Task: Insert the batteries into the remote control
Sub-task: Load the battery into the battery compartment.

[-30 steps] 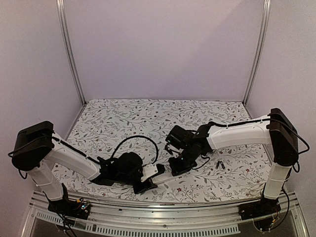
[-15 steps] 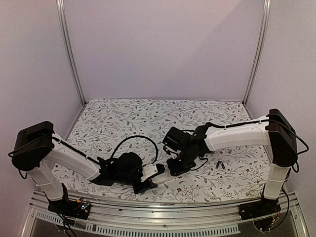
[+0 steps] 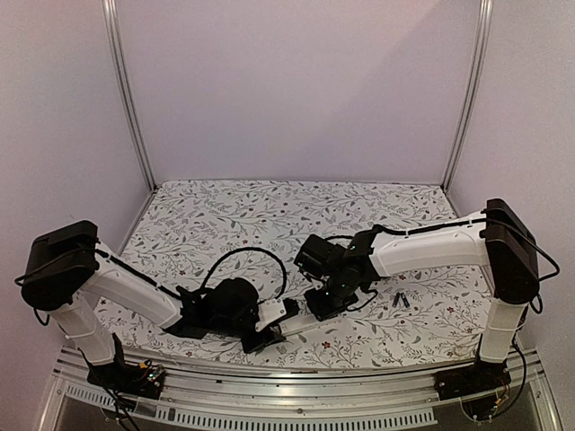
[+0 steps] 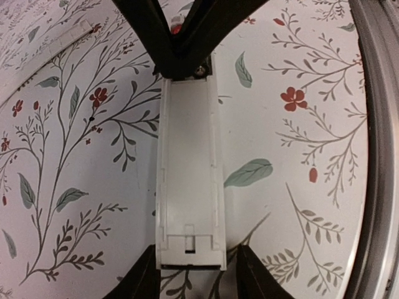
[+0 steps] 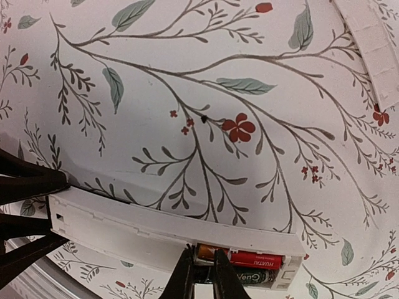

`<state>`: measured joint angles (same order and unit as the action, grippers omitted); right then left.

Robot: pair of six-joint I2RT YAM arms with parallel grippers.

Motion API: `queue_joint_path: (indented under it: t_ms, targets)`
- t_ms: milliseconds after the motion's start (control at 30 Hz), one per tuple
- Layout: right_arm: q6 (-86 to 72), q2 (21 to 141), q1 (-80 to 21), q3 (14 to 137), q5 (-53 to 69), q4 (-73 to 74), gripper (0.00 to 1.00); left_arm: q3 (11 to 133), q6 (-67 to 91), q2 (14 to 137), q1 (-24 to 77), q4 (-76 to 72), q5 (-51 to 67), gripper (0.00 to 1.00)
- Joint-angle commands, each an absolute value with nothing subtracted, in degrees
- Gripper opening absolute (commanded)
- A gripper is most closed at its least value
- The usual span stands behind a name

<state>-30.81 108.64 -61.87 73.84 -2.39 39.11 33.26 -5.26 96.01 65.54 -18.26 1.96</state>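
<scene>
Metal rail (image 3: 269, 379) runs along the near table edge. Just past it the left gripper (image 4: 193, 266) is clamped on the near end of the remote control (image 4: 189, 180), one finger on each long side. Remote is white, lying flat on the floral tablecloth (image 3: 269, 215), back side up, cover off, long open channel showing. It sits near front-centre of the table, pointing away from the left arm toward the right arm. At its far end the right gripper (image 5: 201, 275) comes down onto the battery compartment, fingers drawn nearly together with only a thin gap. Tips sit at the end of the black battery (image 5: 249, 278); cannot tell if they pinch it or just press. A red battery (image 5: 252, 258) lies alongside the black one in the same compartment, both lengthwise with the remote. Further right, well apart from the remote, loose batteries (image 3: 401, 301) lie on the cloth, small and dark, count unclear. A white strip (image 5: 373, 53) lies flat on the cloth beyond the remote, not touching it.
</scene>
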Motion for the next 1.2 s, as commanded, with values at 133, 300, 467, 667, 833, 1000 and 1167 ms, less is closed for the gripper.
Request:
queue_joint_path:
  t_ms: [133,300,467,667,833,1000,1167]
  targets:
    - [-31.25,110.83,-62.06,71.92,-5.0,42.63,0.12,32.44,-4.71,94.33,65.6,-18.38,1.54,0.41]
    - [-31.03,110.79,-62.07,71.92,-5.06,42.71,0.11,32.7,-5.03,94.47,65.5,-18.35,1.6,0.41]
    - [-28.97,109.64,-62.09,72.68,-2.23,41.06,0.13,33.12,-5.68,94.8,65.46,-17.89,1.79,0.41]
    - [-27.47,108.11,-62.05,75.74,-0.56,39.8,0.16,33.66,-6.08,95.3,65.1,-17.76,2.05,0.41]
    - [-27.24,107.93,-62.05,75.51,-0.61,40.28,0.18,34.01,-5.87,95.56,65.05,-17.72,2.33,0.41]
    - [-27.9,107.33,-62.06,74.95,-2.2,41.59,0.17,33.92,-5.62,95.49,65.04,-17.45,2.31,0.41]
    - [-28.84,106.51,-62.13,74.43,-3.05,42.36,0.16,33.87,-5.71,95.67,65.04,-17.62,2.29,0.41]
